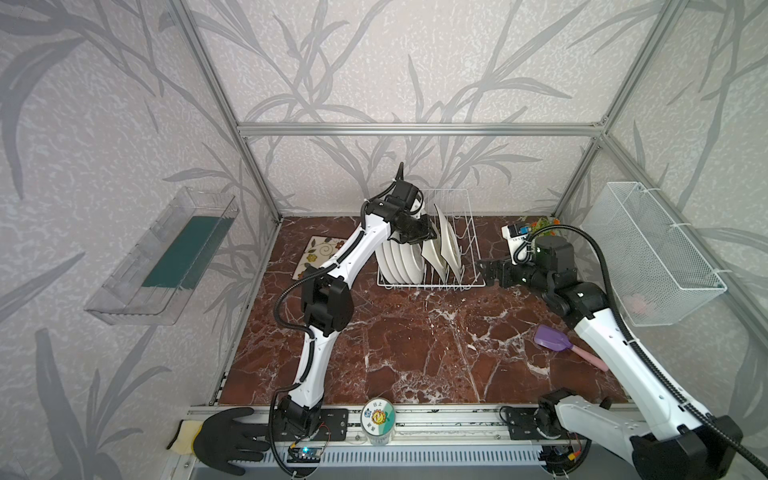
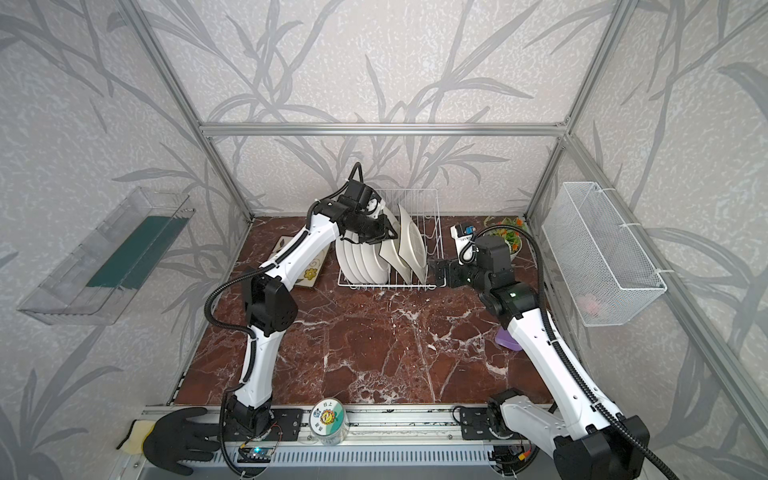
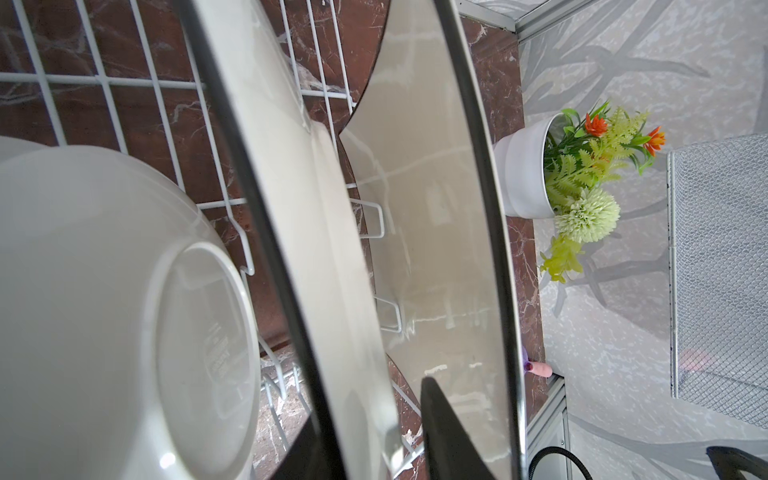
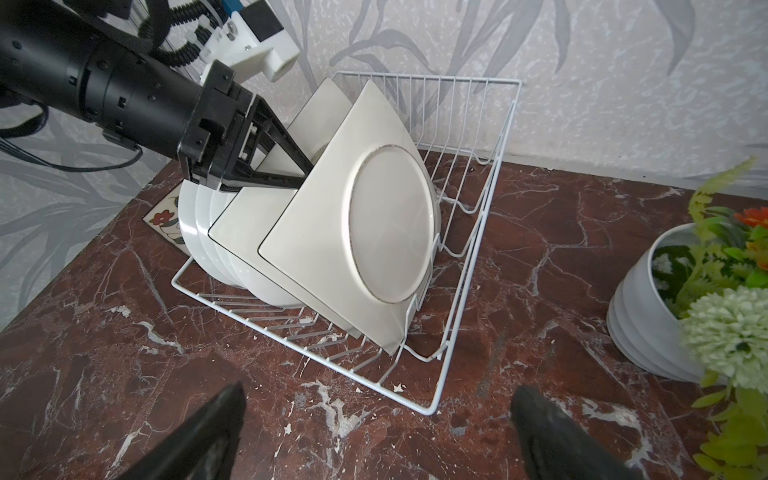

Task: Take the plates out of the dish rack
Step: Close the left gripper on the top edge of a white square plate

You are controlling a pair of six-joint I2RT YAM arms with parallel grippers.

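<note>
Leaf-patterned walls (image 1: 374,62) enclose a red-brown marble worktop (image 1: 415,353). The white wire dish rack (image 1: 467,245) holds, on edge between its tines, two cream square plates (image 4: 332,249) and apparently four round white plates (image 1: 397,259). One floral square plate (image 1: 313,255) lies flat left of the rack. The left hand (image 4: 305,173) straddles the top corner of the inner square plate (image 4: 245,220), evidently for lifting; pinch unconfirmed. The right hand (image 4: 378,390), spread and empty, stands just right of the rack.

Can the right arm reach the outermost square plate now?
Probably, from above: the right gripper is open beside the dish rack and the square plate's top edge stands clear, though the left gripper is close.
</note>
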